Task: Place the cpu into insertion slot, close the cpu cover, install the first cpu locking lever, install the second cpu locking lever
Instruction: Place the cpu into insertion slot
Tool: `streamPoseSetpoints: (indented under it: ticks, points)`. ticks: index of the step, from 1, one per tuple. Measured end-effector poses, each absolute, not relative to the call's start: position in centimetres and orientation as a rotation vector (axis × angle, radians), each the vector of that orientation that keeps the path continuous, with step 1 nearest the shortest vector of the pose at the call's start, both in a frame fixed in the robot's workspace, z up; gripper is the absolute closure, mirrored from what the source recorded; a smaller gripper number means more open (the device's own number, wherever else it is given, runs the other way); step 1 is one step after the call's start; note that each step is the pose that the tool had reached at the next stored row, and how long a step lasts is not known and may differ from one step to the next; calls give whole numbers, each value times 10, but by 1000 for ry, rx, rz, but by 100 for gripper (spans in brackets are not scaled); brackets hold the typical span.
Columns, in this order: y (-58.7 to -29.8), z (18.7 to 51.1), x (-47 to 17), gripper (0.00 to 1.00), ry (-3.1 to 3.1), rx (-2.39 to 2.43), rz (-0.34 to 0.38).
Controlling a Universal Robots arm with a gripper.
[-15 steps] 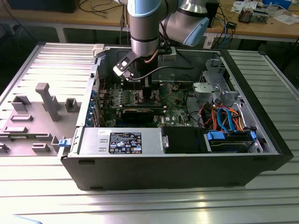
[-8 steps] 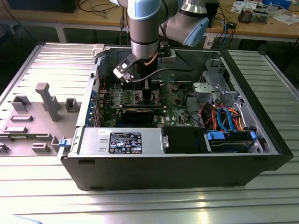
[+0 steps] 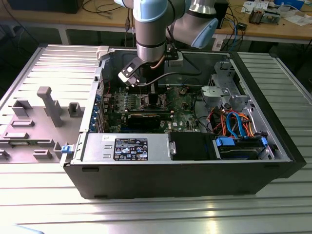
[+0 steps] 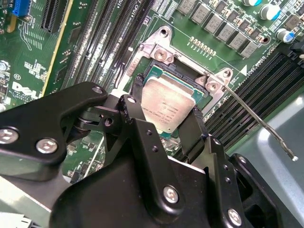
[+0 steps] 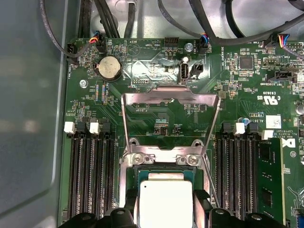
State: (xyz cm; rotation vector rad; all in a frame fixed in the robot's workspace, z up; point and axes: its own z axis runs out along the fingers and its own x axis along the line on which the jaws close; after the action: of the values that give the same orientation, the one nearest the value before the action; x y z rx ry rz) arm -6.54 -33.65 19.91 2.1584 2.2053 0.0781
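The cpu [image 4: 167,107] [image 5: 165,204], a square chip with a dull silver top, lies level in or just over the insertion slot [image 5: 131,176] on the green motherboard. My gripper [image 4: 166,100] [image 5: 165,198] straddles it. One black finger [image 4: 137,88] presses one edge and the other finger [image 4: 197,121] presses the opposite edge. The cpu cover [image 5: 171,98], a thin silver frame with a large window, stands swung open beyond the slot. A thin locking lever [image 4: 259,121] sticks up free beside the socket. In the exterior view my gripper [image 3: 147,96] reaches down into the open computer case.
Long black memory slots [image 5: 90,175] [image 5: 235,175] flank the socket. A coin battery [image 5: 109,68] and dark cables [image 5: 109,19] lie beyond the cover. In the case sit a black expansion card [image 3: 144,118], a grey power supply [image 3: 124,146] and blue-tabbed drive bays [image 3: 241,146]. A grey fixture [image 3: 48,105] stands outside.
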Motion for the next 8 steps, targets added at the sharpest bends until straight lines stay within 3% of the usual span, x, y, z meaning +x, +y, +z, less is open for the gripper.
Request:
streamPoseSetpoints:
  ticks: [8]
  points:
    - [-337,197,-65,45,2195,2168,77]
